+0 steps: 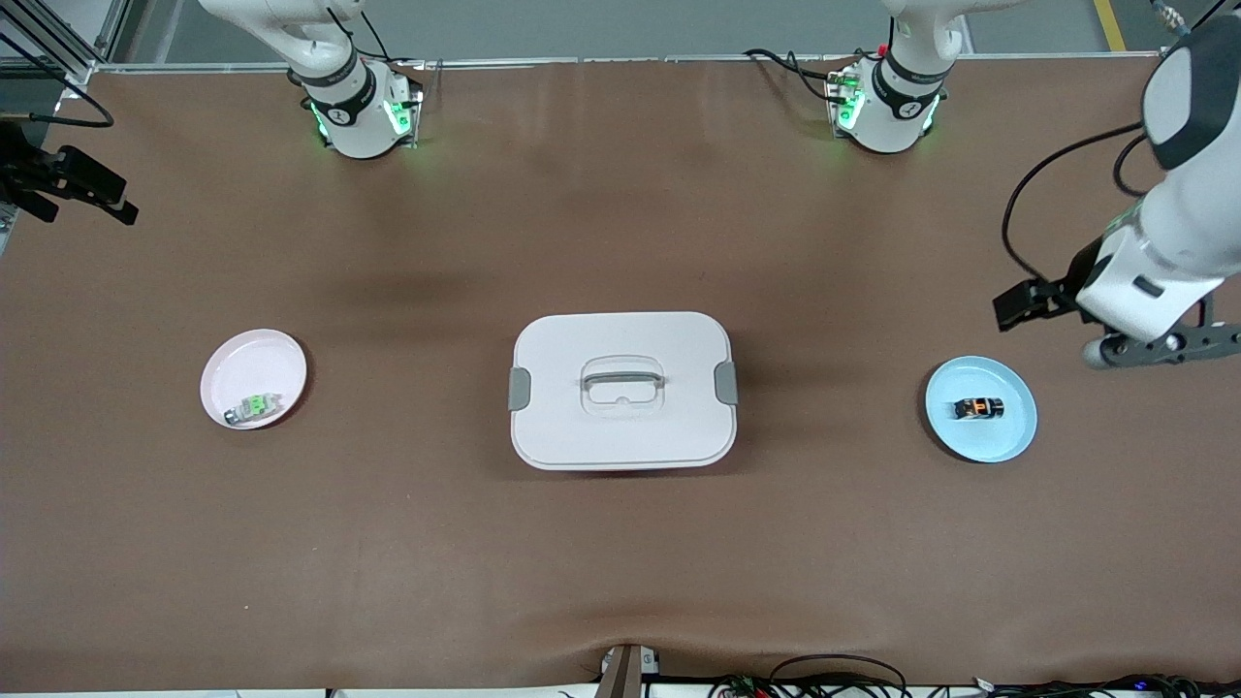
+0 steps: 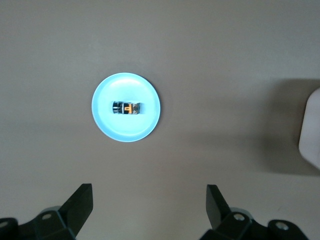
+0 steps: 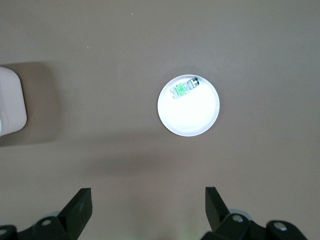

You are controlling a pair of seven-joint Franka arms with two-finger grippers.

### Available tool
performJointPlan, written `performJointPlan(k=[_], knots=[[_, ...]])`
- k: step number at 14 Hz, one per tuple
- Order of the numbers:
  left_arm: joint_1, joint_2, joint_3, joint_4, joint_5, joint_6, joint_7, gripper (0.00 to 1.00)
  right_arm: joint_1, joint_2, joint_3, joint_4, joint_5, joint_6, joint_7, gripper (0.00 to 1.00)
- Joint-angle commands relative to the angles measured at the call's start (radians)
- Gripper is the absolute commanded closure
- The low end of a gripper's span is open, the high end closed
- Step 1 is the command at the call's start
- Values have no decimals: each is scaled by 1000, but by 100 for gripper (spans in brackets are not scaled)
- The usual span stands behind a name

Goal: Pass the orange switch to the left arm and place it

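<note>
Plainly, both pairs of jaws are spread wide and nothing is held between them. The left gripper [image 2: 147, 207] is raised over bare table at the left arm's end, and its two black fingers [image 2: 80, 202] are seen apart in the left wrist view, with the blue plate [image 2: 107, 125] below them. On that plate the orange switch [image 2: 126, 108] is laid near the middle, a small black piece with an orange face. The right gripper [image 3: 147, 207] is likewise held up with its fingers [image 3: 80, 205] parted, over the table at the right arm's end, and the pink plate [image 3: 192, 120] is framed beneath it. A green-and-clear component [image 3: 182, 89] is seen at that plate's rim. Between the two plates, well apart from each, the white box [image 1: 621, 390] is set in the middle of the brown table [image 1: 620, 562], its grey latches at both ends and its lid handle recessed on top.
</note>
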Motion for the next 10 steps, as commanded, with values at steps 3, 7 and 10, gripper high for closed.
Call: performJointPlan(k=[3, 7, 10], knots=[[-114, -152, 101, -103, -19, -29, 29, 0, -18, 6, 12, 20, -12, -15, 10, 0], [-123, -189, 110, -102, -52, -75, 32, 0, -18, 7, 12, 20, -12, -15, 10, 0], [-130, -208, 116, -94, -54, -108, 69, 0, -18, 7, 12, 20, -12, -15, 10, 0]])
